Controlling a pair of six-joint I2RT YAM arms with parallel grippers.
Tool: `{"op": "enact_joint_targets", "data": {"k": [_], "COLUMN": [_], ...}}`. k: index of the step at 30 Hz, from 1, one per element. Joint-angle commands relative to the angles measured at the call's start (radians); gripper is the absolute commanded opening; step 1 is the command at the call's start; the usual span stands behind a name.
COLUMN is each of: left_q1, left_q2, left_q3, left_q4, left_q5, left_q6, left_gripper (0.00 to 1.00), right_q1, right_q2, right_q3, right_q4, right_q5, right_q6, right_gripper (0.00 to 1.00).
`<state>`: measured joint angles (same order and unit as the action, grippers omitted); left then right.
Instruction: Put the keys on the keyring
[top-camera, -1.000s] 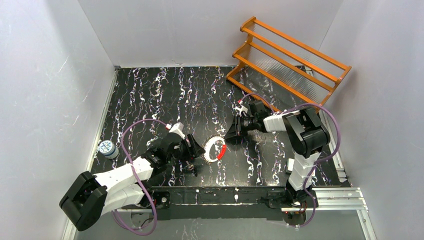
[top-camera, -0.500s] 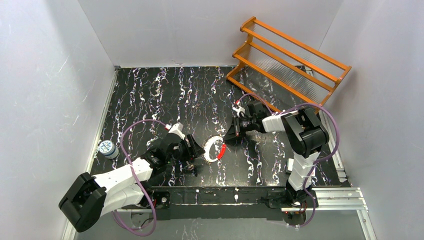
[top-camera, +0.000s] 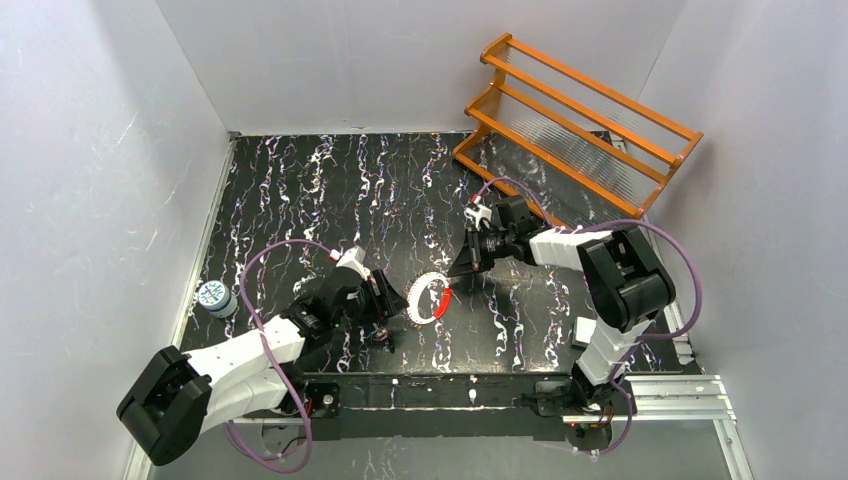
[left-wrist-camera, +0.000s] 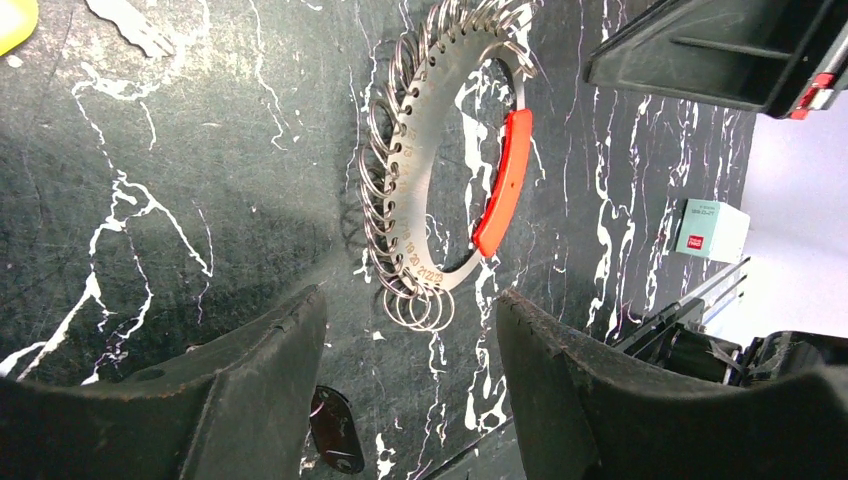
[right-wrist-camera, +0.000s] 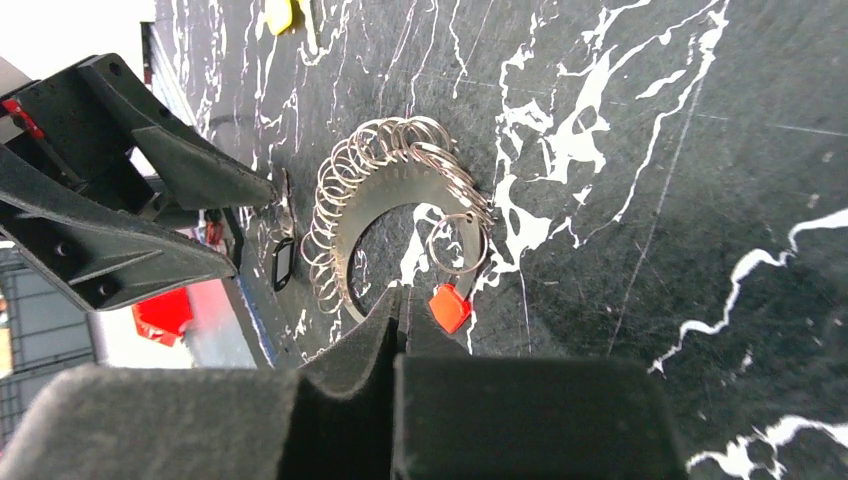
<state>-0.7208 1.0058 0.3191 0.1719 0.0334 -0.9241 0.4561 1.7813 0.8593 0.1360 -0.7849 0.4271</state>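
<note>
**Keyring** (top-camera: 428, 298): lies flat on the black marbled table (top-camera: 330, 200), near its front middle. It is a crescent metal plate (left-wrist-camera: 412, 215) fringed with many small wire rings, and a red strip (left-wrist-camera: 503, 180) closes its open side. All other entries are placed from it.

**Left gripper** (left-wrist-camera: 412, 305): just left of the keyring in the top view, low over the table. The claw is released, with its fingers (left-wrist-camera: 265, 365) spread wide. The crescent's near end sits just past the tips, in line with the gap, and neither finger touches it.

**Right gripper** (top-camera: 458, 272): just behind and right of the keyring, pointing down at the red strip. The claw is clenched, its fingertips (right-wrist-camera: 400, 325) pressed together. Its own camera shows the tips covering most of the strip, with one red end (right-wrist-camera: 450, 308) showing beside them. The left wrist view shows the whole strip bare, so nothing is grasped.

**Key** (left-wrist-camera: 335, 445): a small dark-headed piece on the table, apparently one of the keys. It sits just left of the keyring on the near side, under the left gripper and off the ring.

**Yellow item** (left-wrist-camera: 15, 20): left of the keyring, beyond it from the left gripper. The frame edge cuts it off and I cannot tell what it is.

**Rack** (top-camera: 580, 110): orange, well behind and right of the keyring, against the back corner.

**Roll** (top-camera: 213, 297): blue and white, well left of the keyring at the table edge.

**Box** (left-wrist-camera: 710, 230): small, white with a red label, well right of the keyring.
</note>
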Motion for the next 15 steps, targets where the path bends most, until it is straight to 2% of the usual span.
{"op": "enact_joint_targets", "data": {"k": [1, 5, 10, 15], "left_q1": [0.007, 0.006, 0.006, 0.007], "left_q2": [-0.016, -0.016, -0.005, 0.005], "left_q3": [-0.003, -0.006, -0.009, -0.020], "left_q4": [-0.036, -0.038, -0.036, -0.023], "left_q5": [-0.020, -0.048, -0.049, -0.034], "left_q6": [0.013, 0.011, 0.007, -0.004], "left_gripper": [0.61, 0.61, 0.61, 0.60], "right_q1": [0.007, 0.033, 0.087, 0.120], "right_q2": [-0.074, -0.113, -0.111, -0.091], "right_q3": [0.021, 0.044, 0.082, 0.098], "right_q4": [-0.082, -0.148, -0.223, -0.239], "right_q5": [0.106, 0.239, 0.361, 0.390], "right_q6": [-0.070, -0.118, -0.159, -0.173], "right_gripper": [0.12, 0.28, 0.35, 0.40]}}
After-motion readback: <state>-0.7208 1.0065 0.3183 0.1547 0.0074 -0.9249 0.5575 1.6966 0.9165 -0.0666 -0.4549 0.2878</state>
